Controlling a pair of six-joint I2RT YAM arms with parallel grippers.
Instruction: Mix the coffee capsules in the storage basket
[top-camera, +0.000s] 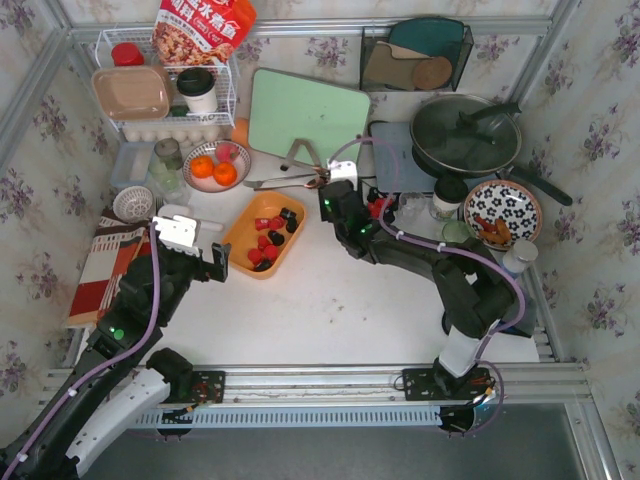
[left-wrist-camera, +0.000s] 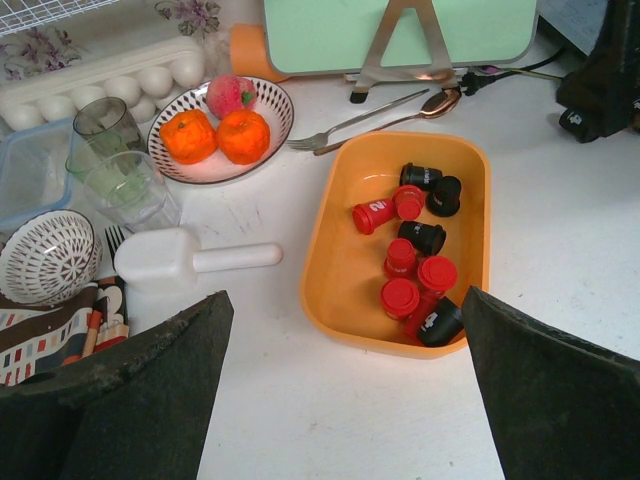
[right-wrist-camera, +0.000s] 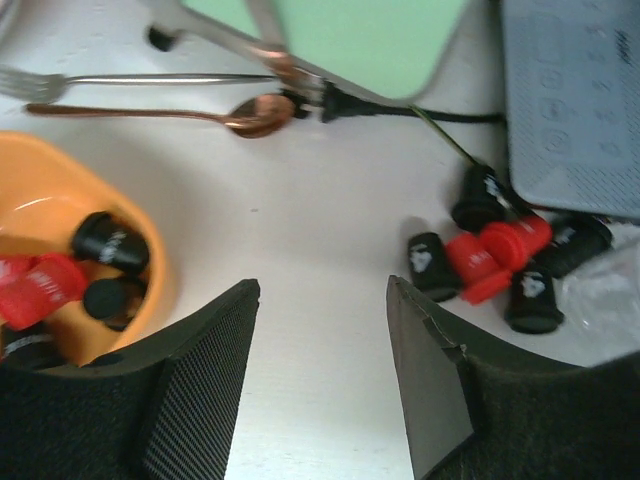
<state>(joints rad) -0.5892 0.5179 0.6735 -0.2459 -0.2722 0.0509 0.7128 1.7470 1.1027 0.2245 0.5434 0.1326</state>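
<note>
Roughly ten coffee capsules (left-wrist-camera: 415, 250), red n black, sit in the storage basket (left-wrist-camera: 345, 275). We see left gripper (left-wrist-camera: 342, 330) and right gripper (right-wrist-camera: 322, 290) both spread open, nothing held; loose pods (right-wrist-camera: 490, 255) lie by right one.

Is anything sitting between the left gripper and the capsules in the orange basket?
Nothing visible does. The left gripper, open, faces the storage basket across bare table, and the coffee capsules lie uncovered inside it. The white scoop lies off to the left of the basket, outside that path.
</note>
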